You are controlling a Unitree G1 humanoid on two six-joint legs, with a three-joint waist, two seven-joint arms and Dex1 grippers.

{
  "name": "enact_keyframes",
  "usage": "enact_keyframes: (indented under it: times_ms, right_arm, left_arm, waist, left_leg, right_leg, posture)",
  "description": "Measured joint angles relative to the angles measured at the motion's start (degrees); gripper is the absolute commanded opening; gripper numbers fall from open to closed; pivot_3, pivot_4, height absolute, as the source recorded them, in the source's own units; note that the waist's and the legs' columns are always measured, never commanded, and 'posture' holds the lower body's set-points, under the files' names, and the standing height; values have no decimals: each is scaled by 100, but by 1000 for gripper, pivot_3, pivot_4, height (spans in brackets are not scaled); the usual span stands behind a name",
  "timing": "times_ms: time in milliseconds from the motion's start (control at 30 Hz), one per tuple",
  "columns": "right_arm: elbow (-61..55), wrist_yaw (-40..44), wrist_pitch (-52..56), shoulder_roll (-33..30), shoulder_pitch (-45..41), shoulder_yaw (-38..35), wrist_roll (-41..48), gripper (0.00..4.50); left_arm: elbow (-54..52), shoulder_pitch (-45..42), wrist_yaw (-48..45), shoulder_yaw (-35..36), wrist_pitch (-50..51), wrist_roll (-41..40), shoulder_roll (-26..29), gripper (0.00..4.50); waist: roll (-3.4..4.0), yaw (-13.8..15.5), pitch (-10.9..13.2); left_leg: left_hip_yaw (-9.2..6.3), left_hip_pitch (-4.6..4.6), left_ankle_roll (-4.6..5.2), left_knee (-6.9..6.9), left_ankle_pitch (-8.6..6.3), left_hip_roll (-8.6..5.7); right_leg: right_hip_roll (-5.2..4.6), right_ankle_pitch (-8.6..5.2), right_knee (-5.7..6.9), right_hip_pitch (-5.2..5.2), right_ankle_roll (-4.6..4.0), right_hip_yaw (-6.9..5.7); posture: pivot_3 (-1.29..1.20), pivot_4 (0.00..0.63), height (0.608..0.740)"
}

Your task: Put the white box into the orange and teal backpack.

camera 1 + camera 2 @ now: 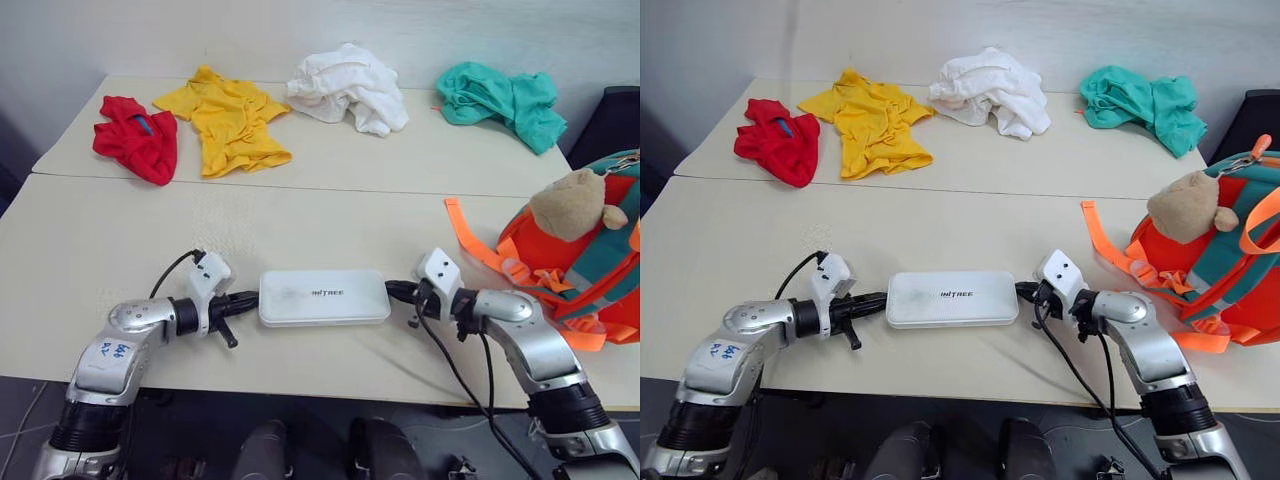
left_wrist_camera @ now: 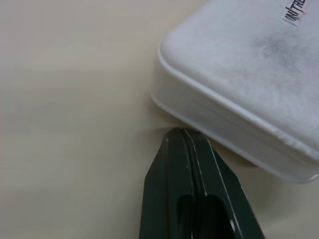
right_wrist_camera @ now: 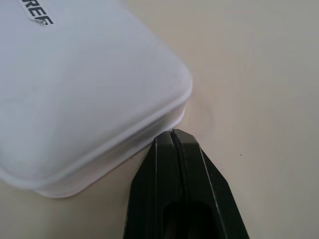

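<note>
The left gripper (image 2: 185, 132) has its two black fingers pressed tight together, with nothing between them, and the tip sits right at one short end of the white box (image 1: 323, 296), touching it or very nearly so. The right gripper (image 3: 173, 133) is the same at the other short end of the box: fingers together, empty, tip up against the rounded corner. So the box lies flat on the bench (image 1: 120, 250) between the two tips, with its small grey lettering facing up. It looks like hard, smooth plastic, stiff, so I think it will not bend or squash when pushed from both ends. It also looks slippery and has round corners, so a narrow tip could slide off or make the box spin or pop up. It seems too wide for one pair of fingers to pinch across, so I think the best hold is a squeeze on the two short ends, each tip at the middle of its end and pushing evenly. It is likely light, but I cannot be sure. To the right of the box, near but not touching, sits the orange and teal backpack (image 1: 575, 270) with a tan plush animal (image 1: 575, 203) on it and an orange strap (image 1: 475, 240) lying toward the box. Far behind the box, four bundles of cloth lie in a row: red (image 1: 135, 138), yellow (image 1: 228, 118), white (image 1: 350, 88) and teal (image 1: 500, 100).
</note>
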Motion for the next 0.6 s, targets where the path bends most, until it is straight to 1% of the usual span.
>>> enact_keyframes:
  times_ms: [33, 133, 233, 267, 333, 400, 433, 467, 500, 567, 600]
  right_arm:
    - [24, 28, -37, -23, -7, -8, -1, 0]
    - [106, 87, -115, -176, 10, -102, -8, 0]
    - [118, 163, -207, -222, 27, -228, -6, 0]
    - [119, 222, -236, -222, 34, -233, 3, 0]
    - [126, 349, -300, -222, 44, -233, 22, 0]
    - [137, 463, -357, -230, 46, -231, 37, 0]
    - [144, 538, -384, -240, 38, -220, 37, 0]
    - [160, 584, -415, -260, 36, -211, 33, 0]
    - [175, 653, -470, -274, 20, -184, 26, 0]
    - [189, 737, -509, -281, 11, -171, 21, 0]
    - [207, 775, -528, -281, -5, -160, 20, 0]
  left_arm:
    - [-27, 74, 0, 60, 12, -5, 104, 23]
    - [-37, 254, -34, 475, 339, -243, 373, 581]
    - [80, 252, -183, 1235, 1728, -1183, 522, 1514]
    - [120, 187, -298, 1474, 2394, -1647, 606, 1813]
    - [238, -43, -382, 1774, 3327, -2231, 754, 2430]
    - [467, -424, -276, 1961, 4049, -2479, 763, 3129]
    - [678, -693, -131, 1965, 4446, -2495, 748, 3374]
    - [899, -948, 58, 1939, 4704, -2457, 689, 3722]
    - [1238, -1311, 352, 1903, 5025, -2362, 568, 3990]
    - [1547, -1669, 573, 1786, 5252, -2491, 422, 3990]
    - [1781, -1794, 646, 1594, 5332, -2829, 462, 3990]
  waist:
    - [0, -2, 0]
    - [2, -38, 0]
    - [3, -55, 1]
    - [3, -55, 1]
    - [3, -46, 2]
    - [3, 5, 2]
    - [3, 17, 2]
    - [3, 30, 2]
    - [4, 38, 2]
    - [3, 21, 1]
    - [3, 5, 1]
  left_leg:
    - [0, 2, -1, -2, 0, 0]
    - [4, 8, -4, -8, 0, 3]
    - [-2, 6, -7, -8, 1, 6]
    - [-3, 4, -7, -7, 1, 6]
    - [-5, 4, -7, -6, 2, 3]
    - [-11, 5, -7, -3, 2, 0]
    - [-13, 4, -6, -2, 2, -2]
    - [-15, 5, -5, -2, 3, -7]
    - [-17, 3, -4, -2, 4, -9]
    - [-14, 3, -5, -3, 3, -9]
    - [-12, 3, -6, -4, 2, -8]
  right_leg:
    - [0, 0, 0, 0, 0, 0]
    - [1, -2, 0, -1, -3, 4]
    - [3, -3, 2, -2, -5, 0]
    - [3, -3, 2, -2, -5, -1]
    - [1, -3, 2, 1, -5, -1]
    - [1, -3, 2, 5, -5, -5]
    - [1, -3, 2, 7, -5, -7]
    - [1, -3, 3, 8, -5, -8]
    - [3, -2, 3, 7, -3, -9]
    - [2, -2, 2, 8, -2, -7]
    - [1, -2, 2, 6, -2, -3]
  posture:
    - [0, 150, 740]
    - [0, 150, 740]
    - [0, 150, 740]
    - [0, 150, 740]
    - [0, 150, 740]
    - [0, 150, 740]
    - [0, 150, 740]
    - [0, 150, 740]
    - [0, 150, 740]
    - [0, 150, 740]
    - [0, 150, 740]
